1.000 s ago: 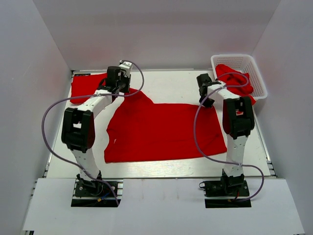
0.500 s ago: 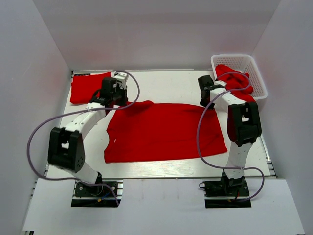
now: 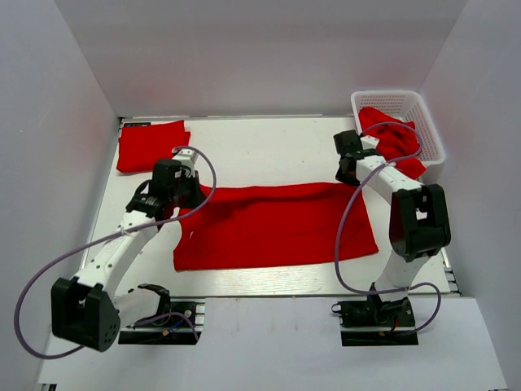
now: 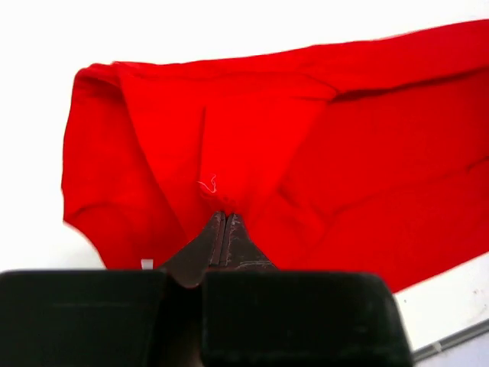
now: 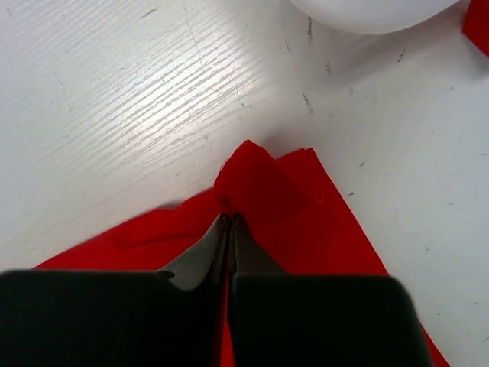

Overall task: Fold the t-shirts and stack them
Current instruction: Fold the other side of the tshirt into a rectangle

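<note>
A bright red t-shirt (image 3: pixel 273 224) lies spread across the middle of the table. My left gripper (image 3: pixel 186 192) is shut on the shirt's far left corner; in the left wrist view the jaws (image 4: pixel 222 218) pinch a raised ridge of red cloth (image 4: pixel 306 153). My right gripper (image 3: pixel 348 171) is shut on the far right corner, where a small peak of red fabric (image 5: pixel 260 180) stands at the fingertips (image 5: pixel 229 220). A folded red t-shirt (image 3: pixel 151 145) rests at the far left. More red cloth (image 3: pixel 395 138) fills the basket.
A white lattice basket (image 3: pixel 423 122) stands at the far right corner, its rounded white base (image 5: pixel 374 11) close above the right gripper in the wrist view. White walls enclose the table on three sides. Light purple cables loop from both arms.
The left gripper has pulled the shirt's far left corner toward the near side. The left arm has swung down and left, uncovering the folded shirt at the far left.
</note>
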Motion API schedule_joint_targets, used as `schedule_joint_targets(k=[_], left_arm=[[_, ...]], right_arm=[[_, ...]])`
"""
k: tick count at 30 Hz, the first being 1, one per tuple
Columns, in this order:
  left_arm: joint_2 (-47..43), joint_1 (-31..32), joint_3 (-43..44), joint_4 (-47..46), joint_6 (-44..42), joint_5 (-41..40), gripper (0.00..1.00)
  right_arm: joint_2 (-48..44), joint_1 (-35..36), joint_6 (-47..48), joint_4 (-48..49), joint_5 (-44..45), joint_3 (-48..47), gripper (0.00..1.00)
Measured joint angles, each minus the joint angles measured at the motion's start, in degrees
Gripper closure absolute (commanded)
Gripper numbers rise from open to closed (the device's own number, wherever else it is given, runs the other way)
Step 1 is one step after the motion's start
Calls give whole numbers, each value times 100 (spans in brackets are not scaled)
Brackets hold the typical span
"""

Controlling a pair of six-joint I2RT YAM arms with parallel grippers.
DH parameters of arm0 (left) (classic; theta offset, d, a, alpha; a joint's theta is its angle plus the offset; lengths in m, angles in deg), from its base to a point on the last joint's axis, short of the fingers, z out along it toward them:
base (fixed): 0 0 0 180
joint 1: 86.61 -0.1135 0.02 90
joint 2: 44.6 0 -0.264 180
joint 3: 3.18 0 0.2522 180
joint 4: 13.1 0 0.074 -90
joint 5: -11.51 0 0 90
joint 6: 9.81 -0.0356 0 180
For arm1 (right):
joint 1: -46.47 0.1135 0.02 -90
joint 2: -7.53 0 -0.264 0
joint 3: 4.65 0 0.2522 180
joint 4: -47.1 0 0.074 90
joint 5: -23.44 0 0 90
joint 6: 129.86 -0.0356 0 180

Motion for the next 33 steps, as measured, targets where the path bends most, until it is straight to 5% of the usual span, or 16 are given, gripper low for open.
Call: schedule_joint_targets(k=[17,33], left_arm=[[-614,2,413,763,166,-415,100],[-1453,4,-957,1727,922,166,100]], right_arm=[[-411,2,699,0,-330,105,100],[-1497,2,855,33,-726,1287,100]])
